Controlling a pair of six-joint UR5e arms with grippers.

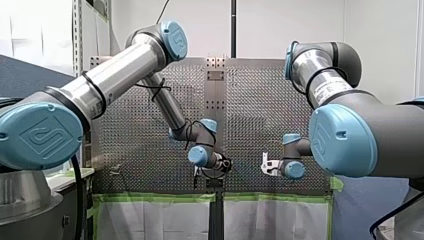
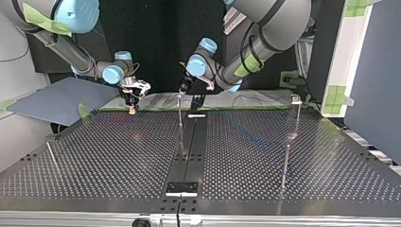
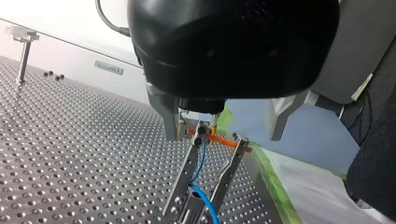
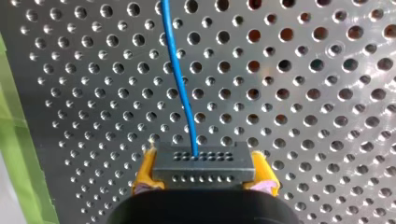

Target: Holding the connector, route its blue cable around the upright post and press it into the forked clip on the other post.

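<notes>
While my right end effector (image 4: pixel 204 176) pinches the connector (image 4: pixel 204 163), its blue cable (image 4: pixel 179 79) runs straight ahead.

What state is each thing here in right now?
connector, held by the right gripper.
right gripper, shut on the connector.
blue cable, runs from the connector.
left gripper, open, straddling the blue cable.
forked clip, blue cable between its prongs.

Bare perforated table (image 2: pixel 108 151) wide open between short leaning post (image 2: pixel 52 157) and thin centre post (image 2: pixel 180 127). At top view's right, clip-topped post (image 2: pixel 297 118) and nearer post (image 2: pixel 285 165) narrow passage; open plate between those and centre.
</notes>
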